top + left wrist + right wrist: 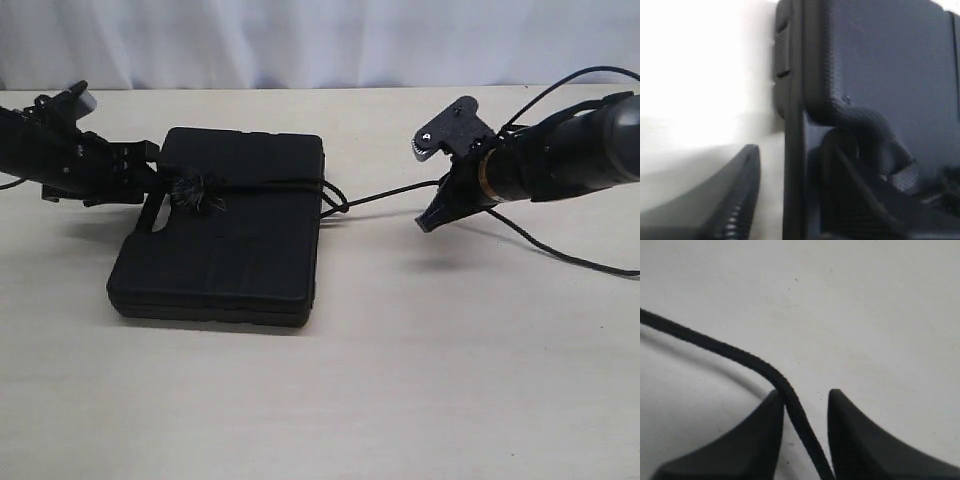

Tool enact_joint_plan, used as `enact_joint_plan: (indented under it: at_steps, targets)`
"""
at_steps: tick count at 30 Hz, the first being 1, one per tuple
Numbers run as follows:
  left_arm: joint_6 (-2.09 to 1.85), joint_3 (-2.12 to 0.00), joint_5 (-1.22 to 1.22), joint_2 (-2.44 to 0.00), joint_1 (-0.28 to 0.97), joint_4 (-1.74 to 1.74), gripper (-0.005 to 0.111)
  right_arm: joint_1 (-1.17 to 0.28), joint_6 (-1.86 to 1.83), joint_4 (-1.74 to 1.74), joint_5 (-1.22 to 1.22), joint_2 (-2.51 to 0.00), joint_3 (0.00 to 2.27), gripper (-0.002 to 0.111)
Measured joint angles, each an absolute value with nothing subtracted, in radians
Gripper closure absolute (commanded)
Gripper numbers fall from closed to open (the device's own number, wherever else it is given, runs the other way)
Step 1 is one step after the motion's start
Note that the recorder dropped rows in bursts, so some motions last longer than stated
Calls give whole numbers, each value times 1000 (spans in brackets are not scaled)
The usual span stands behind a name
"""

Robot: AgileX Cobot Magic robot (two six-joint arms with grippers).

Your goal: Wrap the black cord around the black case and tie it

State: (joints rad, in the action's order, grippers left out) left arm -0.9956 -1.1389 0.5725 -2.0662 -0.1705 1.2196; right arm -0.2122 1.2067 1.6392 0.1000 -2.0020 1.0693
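Note:
The black case lies flat, left of the table's middle. The black cord crosses the case's far part, with a fuzzy knot near the handle edge and a small loop at the right edge. From there it runs right to my right gripper. In the right wrist view the cord passes between the parted fingers of that gripper, touching one finger only. My left gripper is at the case's handle edge. Its fingers are apart, astride the case's rim strip.
The pale table stretches out in front of and to the right of the case. The black cord trails on the table under the right arm. A white backdrop closes the far side.

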Motion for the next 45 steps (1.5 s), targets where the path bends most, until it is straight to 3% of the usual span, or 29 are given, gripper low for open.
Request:
enact_joint_plan:
  at_steps: [2, 4, 5, 9, 12, 13, 15, 18, 20, 24, 29, 31, 40, 45]
  targets:
    - [-1002, -1143, 588, -2064, -173, 1252, 54, -216, 1241, 1604, 119, -1986, 1069, 44]
    - [-1002, -1168, 637, -2037, -173, 1234, 55, -229, 1239, 1525, 134, -1950, 1069, 43]
    - [-999, -1183, 667, -2015, -173, 1214, 64, -236, 1223, 1458, 141, -1927, 1069, 45]
    - [-889, -1218, 715, -1864, -173, 1046, 104, -263, 946, 1140, 220, -1792, 1069, 65]
    - [-768, -1222, 758, -1727, -173, 843, 107, -299, 427, 719, 452, -1675, 1102, 103]
    - [-693, -1223, 808, -1667, -173, 740, 107, -303, 171, 497, 660, -1639, 1145, 104]
    - [-543, -1220, 914, -1585, -171, 534, 107, -290, 20, 331, 1000, -1620, 1193, 104]
    - [-282, -1139, 982, -1449, -125, 158, 107, -249, 92, 289, 1153, -1557, 1177, 104]
    - [-183, -1026, 918, -1310, -64, 44, 107, -232, 135, 277, 1090, -1432, 1107, 104]
    - [-154, -801, 659, -923, 118, 27, 107, -226, 171, 266, 695, -1042, 811, 104]
    - [-151, -526, 312, -689, 166, 30, 107, -226, 175, 233, -23, -682, 373, 104]
    - [-151, -488, 307, -685, 166, 30, 107, -226, 175, 233, -114, -613, 277, 104]
    - [-151, -468, 308, -679, 166, 16, 107, -237, 175, 233, -173, -437, 87, 104]
    - [-151, -303, 174, -538, 166, -21, 107, -243, 175, 233, -70, -253, 7, 104]
